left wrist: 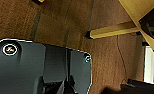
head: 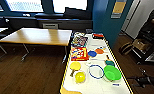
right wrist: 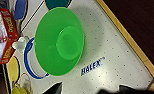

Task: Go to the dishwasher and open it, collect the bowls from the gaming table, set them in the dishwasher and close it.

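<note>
Reading left to right across the long white-topped gaming table with yellow edge trim [head: 93, 86], a flat yellow paddle [head: 75, 66] is noted just beside the smaller yellow plastic bowl [head: 80, 77], then a thin blue ring [head: 96, 71], then the wide green plastic bowl [head: 112, 73] near the right trim. A wrong pick of paddle or ring is judged possible; the green bowl could be nudged over the edge. Whether the jaws of either arm are wide or narrow cannot be told.

Dark grey wrist plate [left wrist: 30, 65], rounded corners, round silver-ringed fittings.
</note>
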Controlling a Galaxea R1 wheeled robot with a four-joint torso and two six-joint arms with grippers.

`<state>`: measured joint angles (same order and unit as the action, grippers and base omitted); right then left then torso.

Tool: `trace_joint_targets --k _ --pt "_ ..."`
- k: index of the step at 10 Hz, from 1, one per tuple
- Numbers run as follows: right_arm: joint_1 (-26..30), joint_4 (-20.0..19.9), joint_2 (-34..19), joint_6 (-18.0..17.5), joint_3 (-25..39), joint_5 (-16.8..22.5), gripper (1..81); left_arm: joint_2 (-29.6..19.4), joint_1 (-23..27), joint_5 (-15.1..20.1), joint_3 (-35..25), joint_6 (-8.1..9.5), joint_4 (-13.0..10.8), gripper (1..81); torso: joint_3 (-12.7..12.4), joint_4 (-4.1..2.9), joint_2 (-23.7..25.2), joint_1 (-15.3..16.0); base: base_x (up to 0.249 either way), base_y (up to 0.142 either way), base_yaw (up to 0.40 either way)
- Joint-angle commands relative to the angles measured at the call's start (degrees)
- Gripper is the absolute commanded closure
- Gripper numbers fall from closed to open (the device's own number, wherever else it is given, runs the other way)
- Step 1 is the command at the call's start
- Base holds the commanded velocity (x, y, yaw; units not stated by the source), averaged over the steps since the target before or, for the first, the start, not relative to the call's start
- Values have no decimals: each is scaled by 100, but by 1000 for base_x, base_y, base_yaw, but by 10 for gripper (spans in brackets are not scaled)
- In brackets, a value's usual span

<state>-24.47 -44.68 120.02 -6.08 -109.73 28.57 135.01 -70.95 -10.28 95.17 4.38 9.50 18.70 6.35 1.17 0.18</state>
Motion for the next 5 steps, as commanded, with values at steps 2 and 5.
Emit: trace_joint_targets --k 2,5 --pt "710 -691 -203 11 -496 289 10 -123 252 333 19 -7 26 10 0 0 0 2 0 0 0" --pt "578 -691 -203 55 -583 -184 10 -35 252 333 107 -7 25 10 5 0 -2 2 0 0 0"
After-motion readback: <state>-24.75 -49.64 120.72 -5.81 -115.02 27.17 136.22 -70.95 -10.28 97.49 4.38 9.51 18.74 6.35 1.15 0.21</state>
